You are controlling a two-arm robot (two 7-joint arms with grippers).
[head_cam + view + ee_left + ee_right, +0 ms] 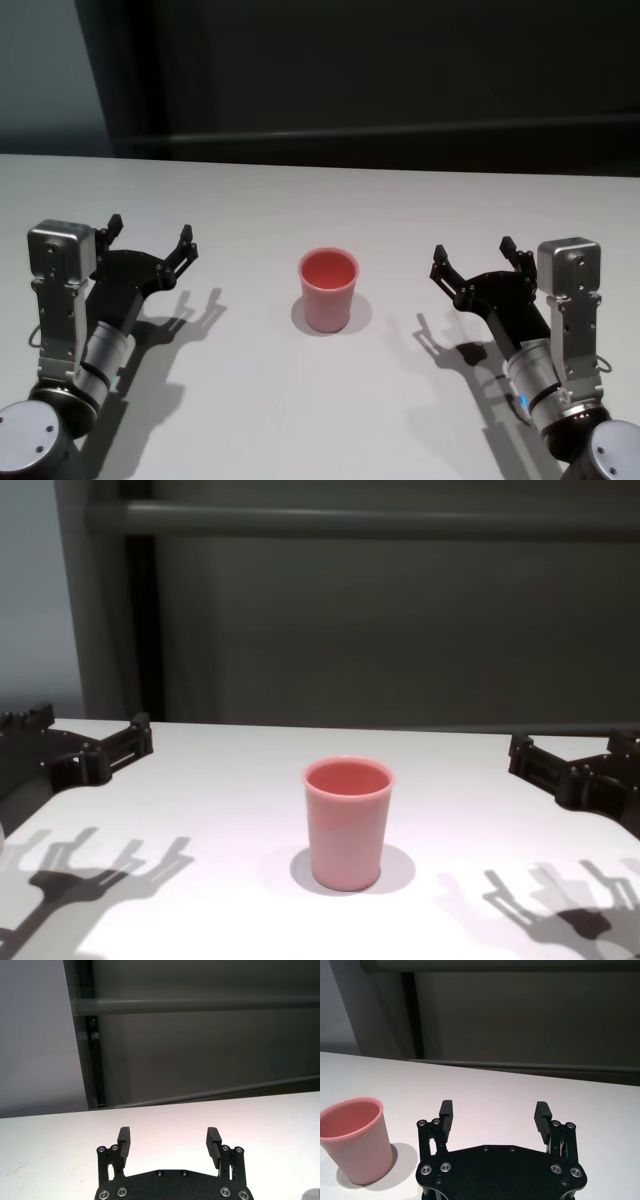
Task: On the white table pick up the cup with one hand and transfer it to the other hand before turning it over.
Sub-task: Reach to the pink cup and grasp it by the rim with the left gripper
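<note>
Jaws wide apart and empty on both the left gripper [148, 236] and right gripper [473, 256], flanking the upright cup [328, 289].

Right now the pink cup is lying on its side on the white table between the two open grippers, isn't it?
Not quite: the cup stands upright, mouth up, as the chest view shows. It is on the white table, between the open left gripper and open right gripper.

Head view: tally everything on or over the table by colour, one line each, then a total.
Pink: 1, the cup, upright on the table.
Black: 2, the left gripper and the right gripper, both open and empty, one at each side of the cup.
White: 1, the table itself.
Total: 4
</note>
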